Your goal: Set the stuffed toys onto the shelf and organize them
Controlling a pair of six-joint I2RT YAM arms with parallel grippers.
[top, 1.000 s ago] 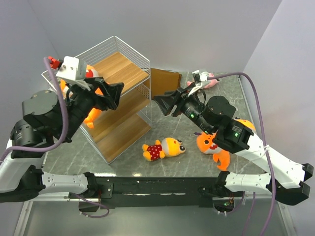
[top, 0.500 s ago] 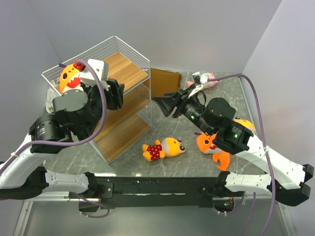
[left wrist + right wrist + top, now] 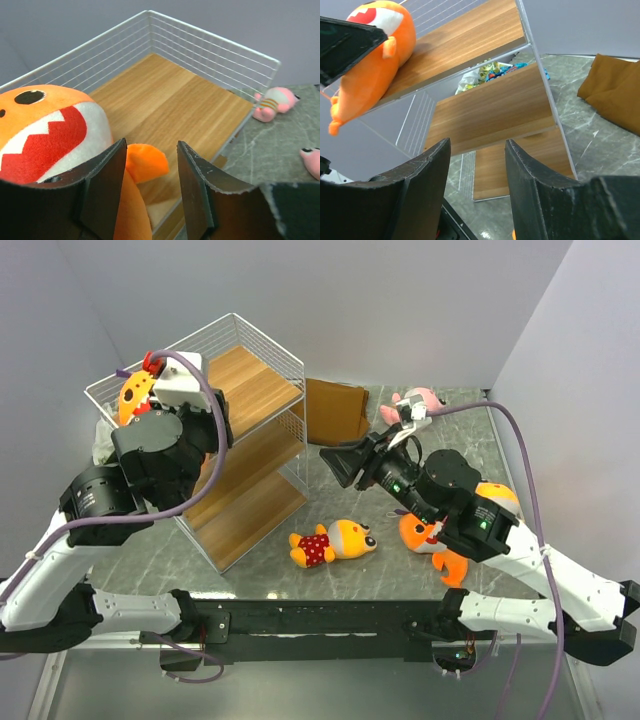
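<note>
Both claws gape: the left claw (image 3: 150, 146) just over the orange shark (image 3: 55, 130) lying on the shelf's (image 3: 185, 95) top board, the right claw (image 3: 477, 143) empty above the bench (image 3: 385, 575). So one toy looks shelved, while the second shark (image 3: 425, 532), red-dotted toy (image 3: 330, 542) and pink toy (image 3: 418, 400) wait on the bench. Since a second ago the left arm has shifted a little over the shelf's corner.

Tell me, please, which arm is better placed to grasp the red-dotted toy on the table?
Probably right: the right gripper hangs open nearer the red-dotted toy; the left gripper is at the shelf, straddling a shark fin.
</note>
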